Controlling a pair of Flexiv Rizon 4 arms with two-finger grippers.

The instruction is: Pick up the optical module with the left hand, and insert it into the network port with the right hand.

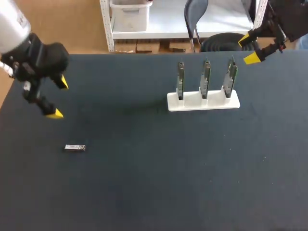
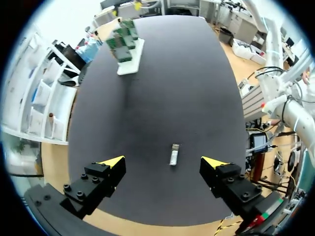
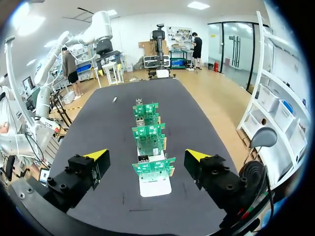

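Left claw (image 2: pixel 163 162) is closest in: wide open, nothing in it, hanging above the far-left part of the table (image 1: pixel 154 192). Its fingers point down and toward the near side.

Module (image 1: pixel 75 147) lies flat on the table, near-left, well apart from that claw. In the left wrist view it sits ahead of the claw, roughly centred between the two fingers. Neither finger touches it.

Progress: zero steps done as far as I can see. Pickup hasn't started; the pass to the right arm and the plug-in are all still to do.

Pose check, left: the line between the fingers runs across the module's short side. My read is that alignment is about right and it mostly needs to come down.

Right claw (image 1: pixel 248 49): also wide open and empty, held high at the far-right corner, just beyond the right-most of the three boards (image 1: pixel 205 77). The boards stand upright in a white rack (image 1: pixel 203 102), far side, right of centre. The right wrist view looks straight down the row of boards, framed between its fingers. Can't tell which board has the target socket.
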